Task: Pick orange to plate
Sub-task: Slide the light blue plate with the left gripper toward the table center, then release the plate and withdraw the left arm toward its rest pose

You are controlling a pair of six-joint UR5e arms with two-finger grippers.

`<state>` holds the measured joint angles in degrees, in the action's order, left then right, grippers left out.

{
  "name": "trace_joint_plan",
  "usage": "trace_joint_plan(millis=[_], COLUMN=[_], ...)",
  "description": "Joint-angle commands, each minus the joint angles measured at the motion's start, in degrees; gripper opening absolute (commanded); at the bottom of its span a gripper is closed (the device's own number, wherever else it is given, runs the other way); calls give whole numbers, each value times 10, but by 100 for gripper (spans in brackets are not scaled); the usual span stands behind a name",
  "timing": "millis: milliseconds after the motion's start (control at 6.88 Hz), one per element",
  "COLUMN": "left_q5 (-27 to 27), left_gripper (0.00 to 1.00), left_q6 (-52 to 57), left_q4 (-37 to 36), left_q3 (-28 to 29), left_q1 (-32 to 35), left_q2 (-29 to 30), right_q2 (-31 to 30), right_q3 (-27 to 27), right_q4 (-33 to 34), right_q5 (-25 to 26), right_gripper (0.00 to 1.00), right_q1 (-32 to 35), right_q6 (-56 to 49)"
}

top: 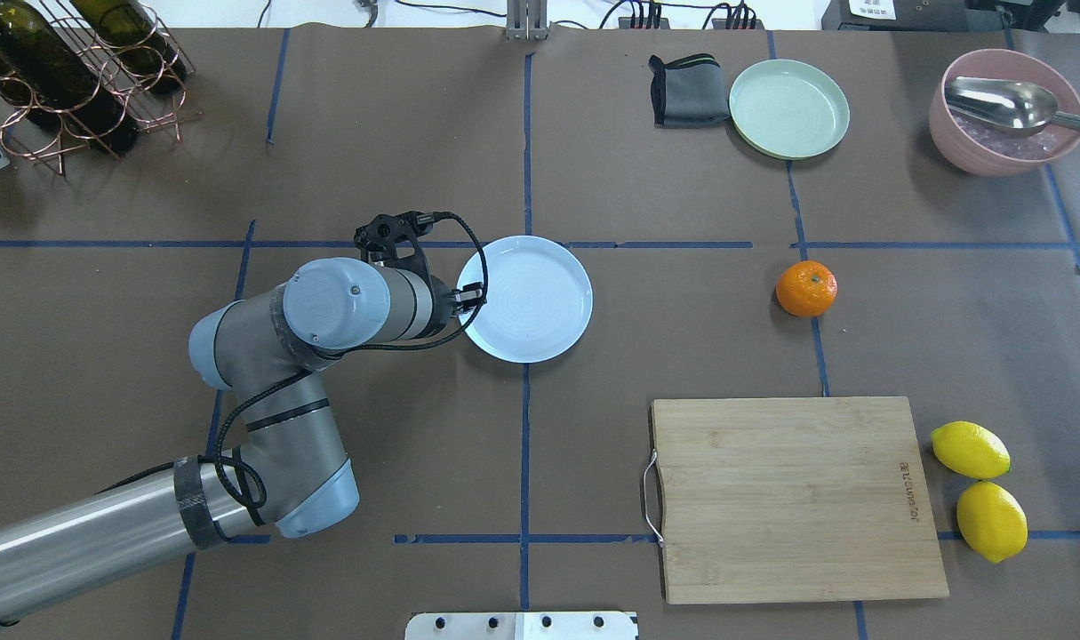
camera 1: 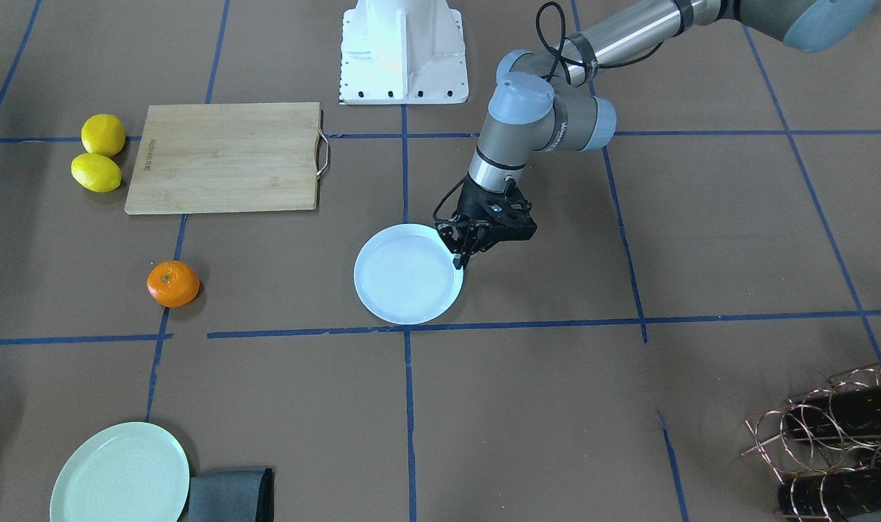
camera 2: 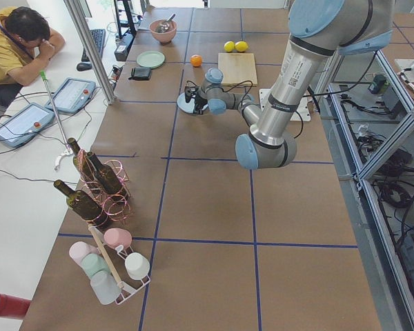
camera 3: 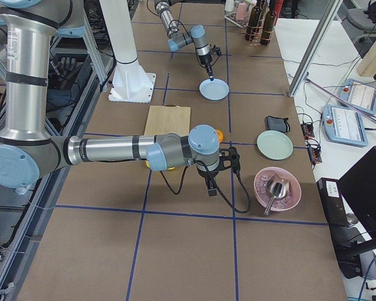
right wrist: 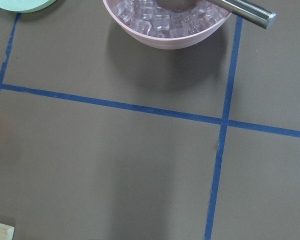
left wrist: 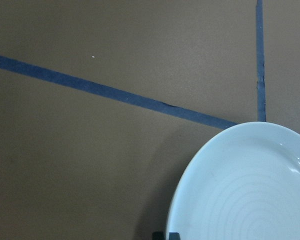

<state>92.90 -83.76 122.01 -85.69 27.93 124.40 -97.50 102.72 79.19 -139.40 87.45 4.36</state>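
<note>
Left gripper [camera 1: 460,259] has its fingers drawn together on the rim of the round, shallow, pale bluish-white plate [top: 540,302] — looks like a pinch on the edge. The small round bright orange fruit [top: 806,288] sits untouched on the brown table [camera 1: 701,239], on a blue tape line [camera 1: 180,239], well apart from the plate. Right gripper [camera 3: 211,188]: can't tell whether open or closed.

Step, as I judge it: repositioning the plate, pick not yet begun. Next — prob. let go and draw back, away from the fruit.

Plate is smooth and glossy w/ faint concentric rings. Fruit skin is dimpled; being round, it'll likely roll.

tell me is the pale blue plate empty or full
Empty: the pale blue plate is bare; the orange lies on the table, apart from it.
</note>
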Motion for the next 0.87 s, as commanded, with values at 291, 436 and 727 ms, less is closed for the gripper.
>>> trace_joint_plan(millis=[291, 436, 727], left_q5=[135, 183, 282], left_gripper=[100, 100, 100], left_q6=[319, 389, 614], left_q4=[-205, -213, -215], left_q3=[-219, -243, -238], left_q1=[138, 204, 366], left_q2=[-91, -139, -235], right_q2=[6, 6, 31], right_q3=[29, 38, 44], right_q4=[-7, -10, -9], right_q5=[-2, -1, -22], right_gripper=[100, 100, 100], right_q1=[0, -1, -21], right_q6=[0, -1, 3])
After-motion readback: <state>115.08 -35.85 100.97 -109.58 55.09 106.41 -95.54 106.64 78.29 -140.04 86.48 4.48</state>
